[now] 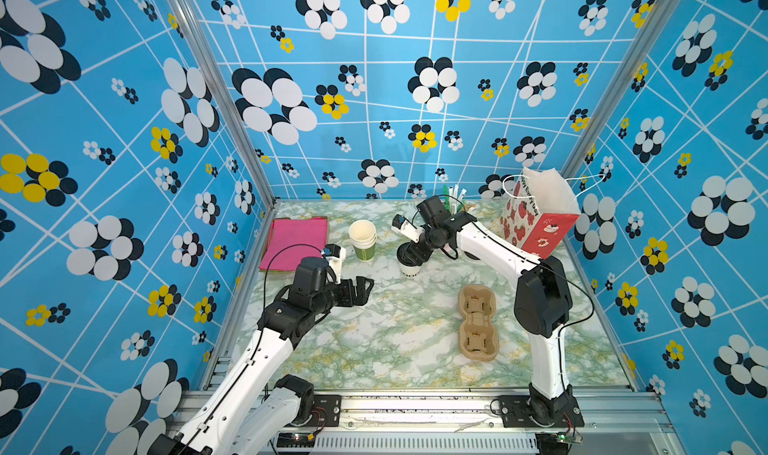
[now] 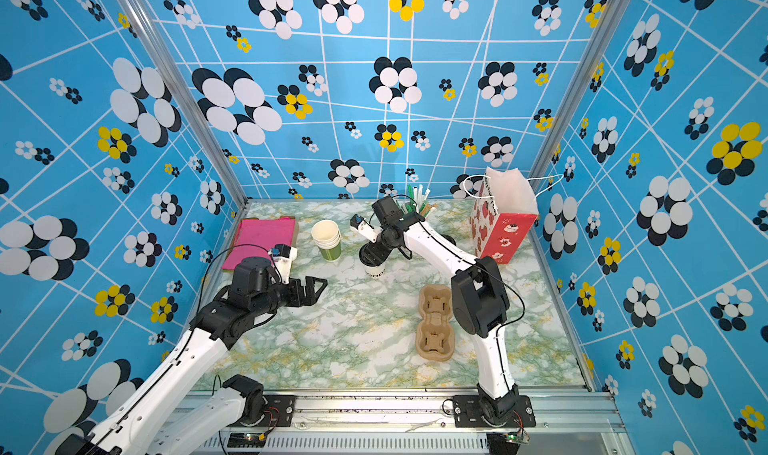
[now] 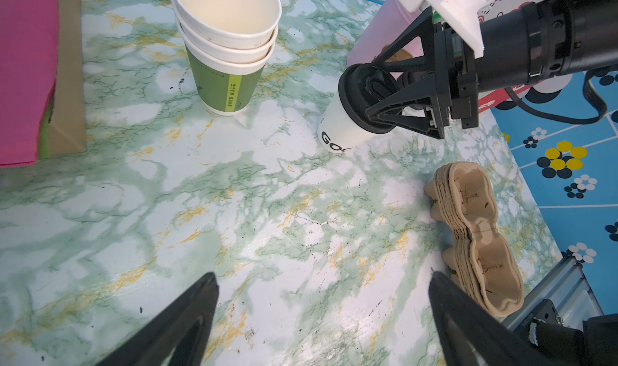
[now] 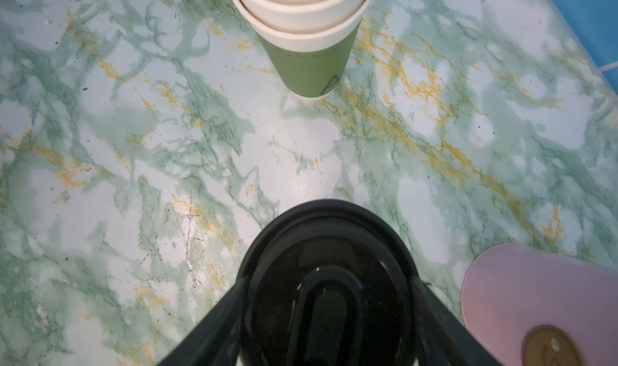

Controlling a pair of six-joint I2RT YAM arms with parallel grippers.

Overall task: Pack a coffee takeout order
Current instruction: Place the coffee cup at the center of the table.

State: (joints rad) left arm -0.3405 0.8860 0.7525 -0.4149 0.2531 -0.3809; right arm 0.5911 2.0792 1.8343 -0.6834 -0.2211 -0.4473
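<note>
Nearest me, the left pincer point(image 1: 366, 290) hangs over the front-left of the marbled desk point(image 1: 374, 349), jaws spread as wide as they go and holding nothing. Further back, near the middle, the pale paper cup point(image 3: 337, 130) stands on the desk. The right pincer point(image 3: 369, 88) reaches in at lid height from the right, with 1 finger on either side of the black lid point(image 4: 326, 264). The jaws sit close against the rim, but I cannot tell whether they grip it.

The brown pulp cup holder point(image 1: 478, 322) lies flat, its 2 wells facing up, nearer the front than the cup and well apart from both pincers. A stack of 3 lidless cups point(image 1: 363, 239) stands just left of the lidded cup, and flat pink napkins point(image 1: 293, 241) lie in the back-left corner. Wrapped straws point(image 1: 455, 193) stand upright by the back wall, near a red-and-white gift bag point(image 1: 536, 220).
</note>
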